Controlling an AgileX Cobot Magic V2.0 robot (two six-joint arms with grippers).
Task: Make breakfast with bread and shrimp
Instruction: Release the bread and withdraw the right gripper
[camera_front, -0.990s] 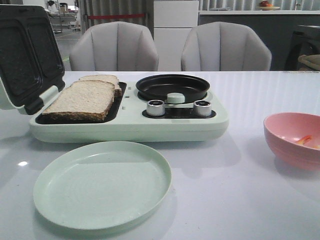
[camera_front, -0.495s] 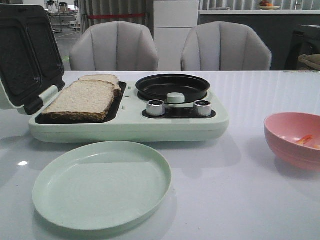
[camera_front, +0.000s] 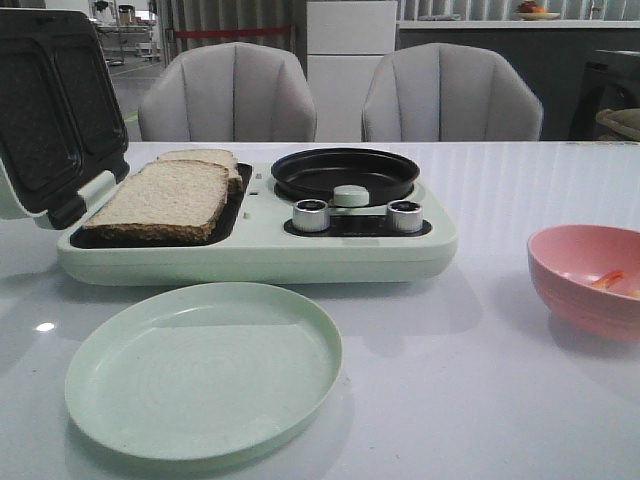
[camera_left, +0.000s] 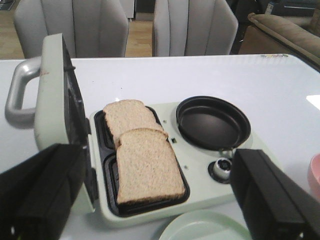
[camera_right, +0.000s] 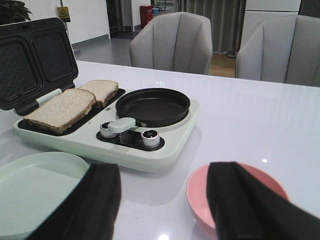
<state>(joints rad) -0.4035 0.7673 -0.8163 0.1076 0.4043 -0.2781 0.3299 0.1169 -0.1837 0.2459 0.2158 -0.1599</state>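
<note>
Two bread slices lie overlapping in the open sandwich tray of a pale green breakfast maker (camera_front: 250, 255): the near slice (camera_front: 165, 200) and the far slice (camera_front: 205, 158). They also show in the left wrist view (camera_left: 147, 167) and the right wrist view (camera_right: 60, 109). Small orange shrimp (camera_front: 608, 280) lie in a pink bowl (camera_front: 560, 270) at the right. My left gripper (camera_left: 157, 210) is open and empty, high in front of the maker. My right gripper (camera_right: 162, 210) is open and empty, above the table between plate and bowl. Neither gripper shows in the front view.
The maker's lid (camera_front: 45, 110) stands open at the left. A black round pan (camera_front: 345, 172) and two knobs (camera_front: 312, 215) are on its right half. A pale green plate (camera_front: 205, 370) lies in front of it. Two grey chairs (camera_front: 230, 95) stand behind the table.
</note>
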